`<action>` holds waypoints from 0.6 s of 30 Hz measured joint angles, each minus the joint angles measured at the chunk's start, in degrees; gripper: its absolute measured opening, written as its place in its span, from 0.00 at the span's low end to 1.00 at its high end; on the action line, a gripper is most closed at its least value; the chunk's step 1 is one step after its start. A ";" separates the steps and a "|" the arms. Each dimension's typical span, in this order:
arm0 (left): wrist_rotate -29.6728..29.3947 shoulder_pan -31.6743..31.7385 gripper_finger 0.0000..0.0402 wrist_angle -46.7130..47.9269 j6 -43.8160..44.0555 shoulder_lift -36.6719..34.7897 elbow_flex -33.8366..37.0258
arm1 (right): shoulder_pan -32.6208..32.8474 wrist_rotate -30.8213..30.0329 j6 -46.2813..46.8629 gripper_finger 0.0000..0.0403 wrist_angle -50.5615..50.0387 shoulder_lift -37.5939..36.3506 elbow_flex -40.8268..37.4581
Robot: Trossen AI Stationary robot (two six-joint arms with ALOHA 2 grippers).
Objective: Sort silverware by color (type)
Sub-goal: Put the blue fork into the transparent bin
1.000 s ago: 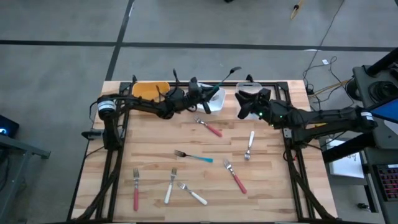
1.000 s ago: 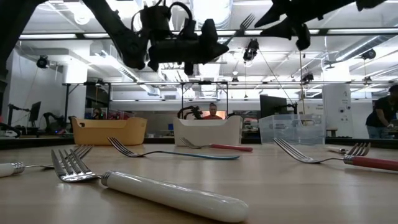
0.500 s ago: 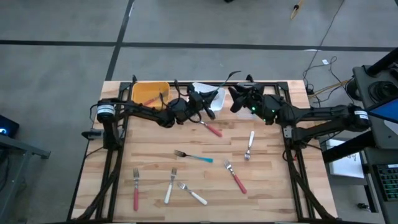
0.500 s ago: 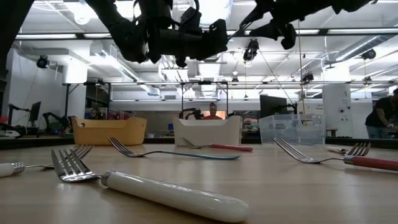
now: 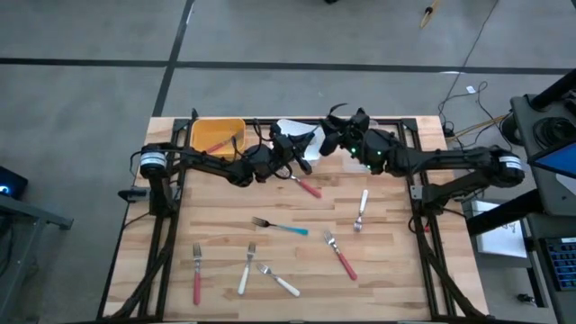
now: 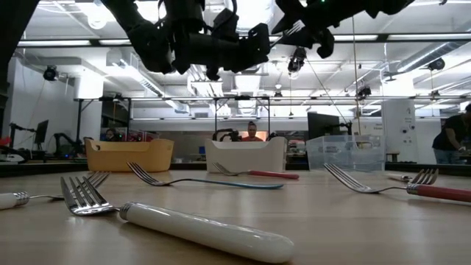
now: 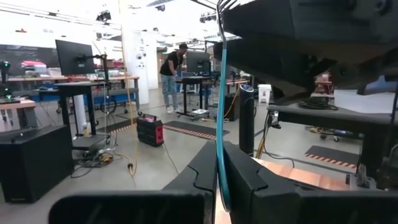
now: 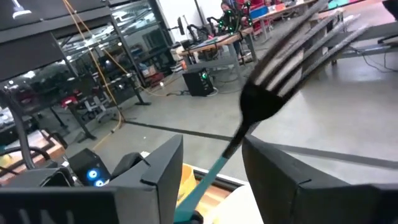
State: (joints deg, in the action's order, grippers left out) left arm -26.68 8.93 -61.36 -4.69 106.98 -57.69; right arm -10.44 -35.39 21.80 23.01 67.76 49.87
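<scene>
My left gripper hangs over the white bin at the table's far edge, shut on a teal-handled fork. The fork's metal tines stick up and out. My right gripper has come level from the table's right. It is open, one finger on each side of the fork's neck, and I see no touch. Several other forks of the silverware lie flat on the wood: red, teal, white. My left gripper pinches the fork's teal handle between its two fingers. The fingers point roughly level toward the table's right. The fork rises from them, lifted clear of the table and bins, tines uppermost.
The orange bin at the far left holds a red fork. The clear bin stands right of the white bin. More forks lie near the front: red, white, white, red.
My right gripper has moved toward the table's left, up to my left gripper, and now straddles the held fork. My left gripper has shifted a little toward the table's front and rolled, turning the fork with it while staying shut on it.
</scene>
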 joint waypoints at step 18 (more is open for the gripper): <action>0.06 0.02 0.00 1.88 -0.18 0.09 0.11 | 0.13 0.69 -3.06 0.03 -0.18 4.31 3.26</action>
State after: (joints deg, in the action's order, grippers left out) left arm -26.61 8.95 -59.49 -4.86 107.07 -57.58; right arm -10.31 -34.70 18.74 22.83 72.07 53.13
